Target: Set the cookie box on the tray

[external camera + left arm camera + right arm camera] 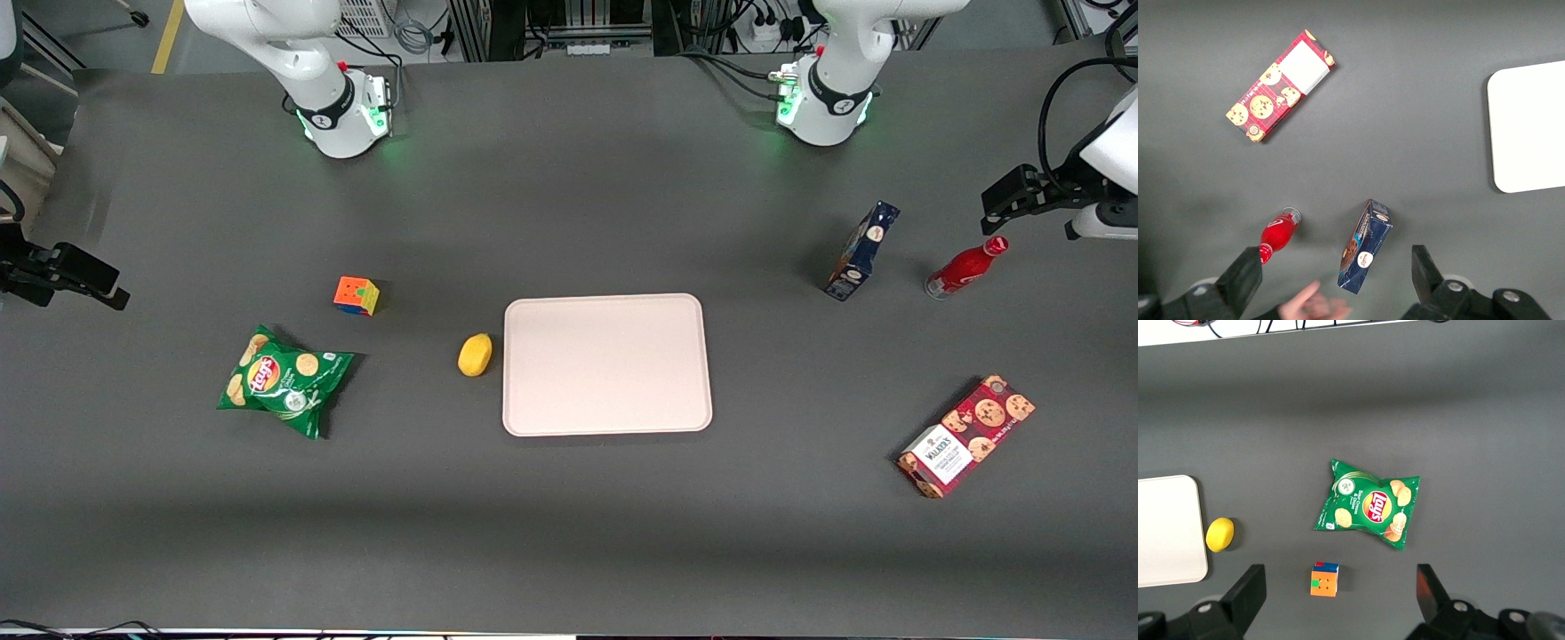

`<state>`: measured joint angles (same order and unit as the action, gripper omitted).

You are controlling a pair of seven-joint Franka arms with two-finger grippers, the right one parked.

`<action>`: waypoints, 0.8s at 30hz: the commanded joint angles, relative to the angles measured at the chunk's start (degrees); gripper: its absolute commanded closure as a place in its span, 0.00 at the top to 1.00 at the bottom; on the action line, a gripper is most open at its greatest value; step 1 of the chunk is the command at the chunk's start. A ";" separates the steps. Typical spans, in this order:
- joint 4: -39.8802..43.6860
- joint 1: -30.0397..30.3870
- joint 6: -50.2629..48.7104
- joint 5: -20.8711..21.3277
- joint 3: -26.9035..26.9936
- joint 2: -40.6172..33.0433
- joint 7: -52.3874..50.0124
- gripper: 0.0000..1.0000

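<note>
Gripper (1331, 280) hangs wide open off to the side of your red cookie box (1365, 247); one tray (606, 364) lies well apart.

"Lay's" reads on the green chip bag (284, 382) and "Walkers" on the red cookie carton (965, 436); the gripper (1335, 283), held wide, carries no lettering.

Front view: high, looking steeply down over the whole table (569, 533), both arm bases at its farther edge. Left wrist view: straight down from well above, between the spread fingers of the gripper (1335, 280), sharing the cookie box (1365, 247) and a tray (1528, 127) corner with the front view
</note>
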<state>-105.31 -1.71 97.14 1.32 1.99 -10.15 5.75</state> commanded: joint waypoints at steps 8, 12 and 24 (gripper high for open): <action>1.60 -0.49 -1.25 -0.35 0.20 0.92 0.58 1.00; 1.60 -0.49 -1.25 -0.35 0.20 1.01 0.58 1.00; 4.84 -0.49 -2.65 -0.17 0.29 1.36 0.75 1.00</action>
<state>-104.95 -1.71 97.14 1.31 1.98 -9.64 5.77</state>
